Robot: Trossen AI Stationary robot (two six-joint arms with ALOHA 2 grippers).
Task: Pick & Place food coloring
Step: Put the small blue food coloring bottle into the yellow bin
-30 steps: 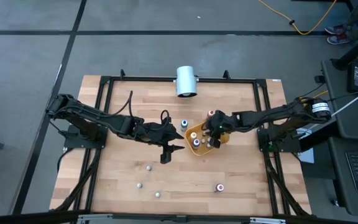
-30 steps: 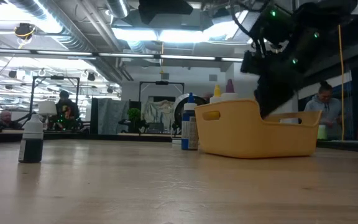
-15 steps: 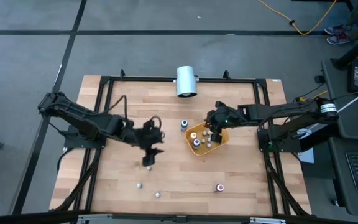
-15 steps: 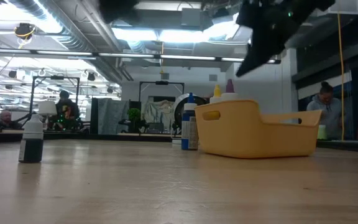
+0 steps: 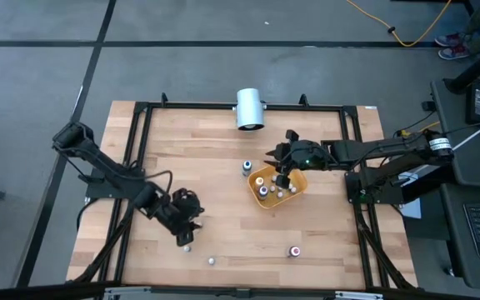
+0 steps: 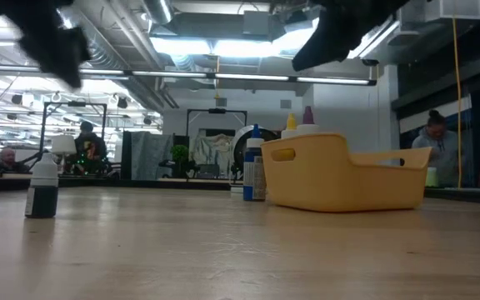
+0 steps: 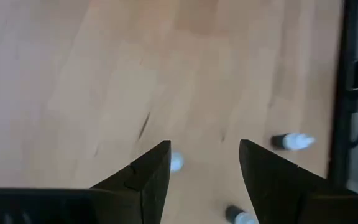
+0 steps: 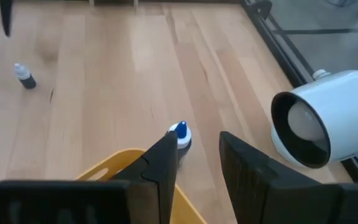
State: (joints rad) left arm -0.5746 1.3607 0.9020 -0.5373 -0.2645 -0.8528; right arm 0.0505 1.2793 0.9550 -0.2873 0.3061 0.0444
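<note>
Yellow tray (image 5: 299, 185) taken as reference. Food coloring (image 5: 263, 190): several bottles stand inside the tray; one blue-tipped bottle (image 8: 181, 135) stands just beside its far-left corner; four more stand scattered on the wooden table (image 5: 223, 167), well apart from the tray toward the near edge. Right gripper (image 5: 283, 163) hangs above the tray's far rim, fingers spread, holding nothing. Left gripper (image 5: 185, 235) is well left of the tray, over a loose bottle (image 7: 175, 162), fingers spread, empty. White cylinder (image 5: 249, 109) lies beyond the tray.
</note>
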